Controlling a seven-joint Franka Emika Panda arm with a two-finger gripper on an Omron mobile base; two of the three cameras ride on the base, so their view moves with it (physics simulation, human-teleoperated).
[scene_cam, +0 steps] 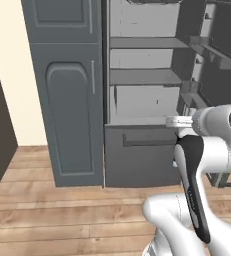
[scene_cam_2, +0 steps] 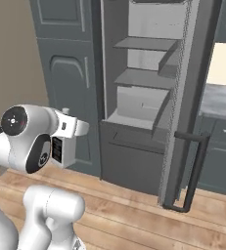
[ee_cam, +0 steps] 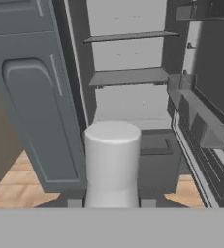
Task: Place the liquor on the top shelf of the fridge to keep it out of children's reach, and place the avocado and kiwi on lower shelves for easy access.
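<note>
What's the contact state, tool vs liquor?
Touching. The hand view shows the liquor standing inside the tool, with both fingertips flush against its sides and no gap.

The end effector (ee_cam: 112, 203) grips the liquor (ee_cam: 112, 162) (pale cap up) before the open fridge (ee_cam: 128, 104).
</note>
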